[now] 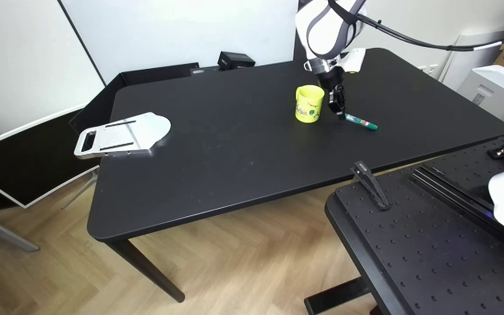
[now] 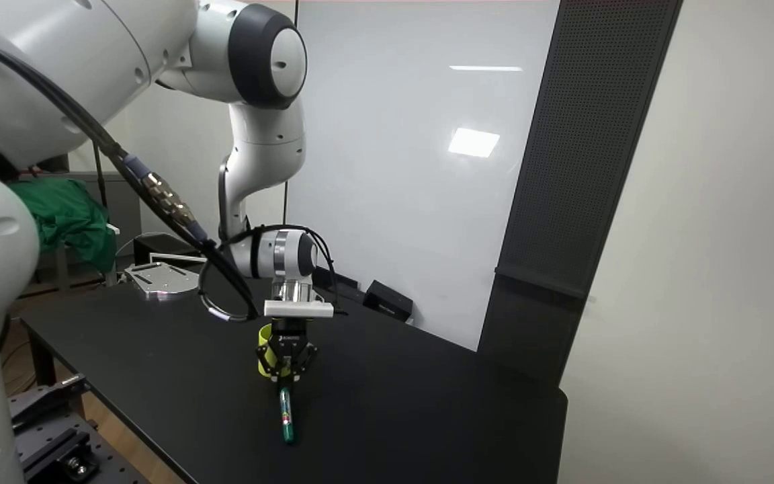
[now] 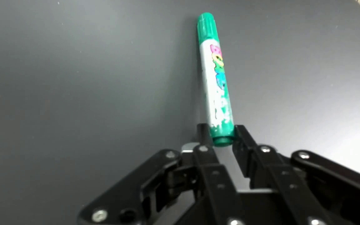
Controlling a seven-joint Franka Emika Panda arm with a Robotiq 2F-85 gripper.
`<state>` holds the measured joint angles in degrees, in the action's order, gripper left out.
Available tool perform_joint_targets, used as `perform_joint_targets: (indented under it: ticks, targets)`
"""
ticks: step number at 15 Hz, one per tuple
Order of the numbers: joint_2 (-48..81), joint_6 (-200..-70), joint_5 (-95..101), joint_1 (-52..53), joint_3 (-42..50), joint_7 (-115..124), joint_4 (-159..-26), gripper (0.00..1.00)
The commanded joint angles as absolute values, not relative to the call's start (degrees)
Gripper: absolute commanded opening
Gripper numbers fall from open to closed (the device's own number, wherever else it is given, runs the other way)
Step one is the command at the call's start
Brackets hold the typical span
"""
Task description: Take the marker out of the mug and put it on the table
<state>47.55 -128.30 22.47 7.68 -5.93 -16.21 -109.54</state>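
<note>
The marker (image 1: 361, 122) is a green and white stick with a green cap and colourful lettering. My gripper (image 1: 341, 115) is shut on its uncapped end, as the wrist view shows (image 3: 222, 134), with one finger on each side. The marker (image 3: 216, 78) points away from the fingers, low at the black table (image 1: 217, 148); I cannot tell whether its whole length touches. The yellow mug (image 1: 309, 104) stands upright beside the gripper, with printed marks on its side. In an exterior view the mug (image 2: 264, 336) is partly hidden behind the gripper (image 2: 285, 382). The mug's inside is partly visible.
A silver metal plate with a handle slot (image 1: 125, 131) lies at the table's far end, over its edge. A black box (image 1: 235, 60) stands behind the table by a whiteboard (image 2: 420, 134). A lower perforated black surface (image 1: 435, 253) adjoins the table's edge. Cables (image 2: 158, 195) hang along the arm.
</note>
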Motion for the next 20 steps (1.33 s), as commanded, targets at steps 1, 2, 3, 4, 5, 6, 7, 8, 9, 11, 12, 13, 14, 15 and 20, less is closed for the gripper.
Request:
perform_joint_targets:
  ticks: [1, 2, 3, 4, 5, 6, 7, 8, 9, 11, 12, 13, 14, 15, 20]
  targets:
    - [45.23, -134.97, 21.68, 7.77, -5.06, -12.99, -113.68, 0.49]
    - [45.16, -136.08, 21.62, 7.89, -4.81, -12.9, -114.19, 0.51]
    - [45.15, -136.96, 21.56, 7.99, -4.62, -12.7, -114.57, 0.56]
    - [45.1, -137.62, 21.36, 7.99, -4.55, -12.64, -114.93, 0.62]
    - [45.05, -138.11, 21.03, 7.94, -4.53, -12.77, -115.26, 0.7]
    - [45.0, -138.35, 20.73, 8.02, -4.4, -12.72, -115.49, 0.77]
    - [44.92, -138.1, 20.37, 7.97, -4.45, -12.88, -115.65, 0.84]
    - [44.9, -137.73, 20.19, 8.07, -4.35, -12.86, -115.69, 0.9]
    - [43.43, -135.21, 18.4, 7.2, -5.24, -13.62, -114.74, 0.96]
    - [41.31, -133.59, 17.41, 7.55, -4.86, -13.13, -114.9, 1.0]
    - [40.13, -132.82, 17.11, 7.52, -4.85, -13.2, -114.98, 1.0]
    - [38.66, -132.01, 16.83, 7.6, -4.77, -13.06, -115.06, 1.0]
    - [37.42, -130.97, 16.64, 7.57, -4.83, -13.2, -114.94, 1.0]
    - [36.21, -129.76, 16.37, 7.59, -4.94, -13.32, -114.64, 1.0]
    - [32.04, -125.43, 14.57, 7.96, -6.16, -13.44, -113.14, 1.0]
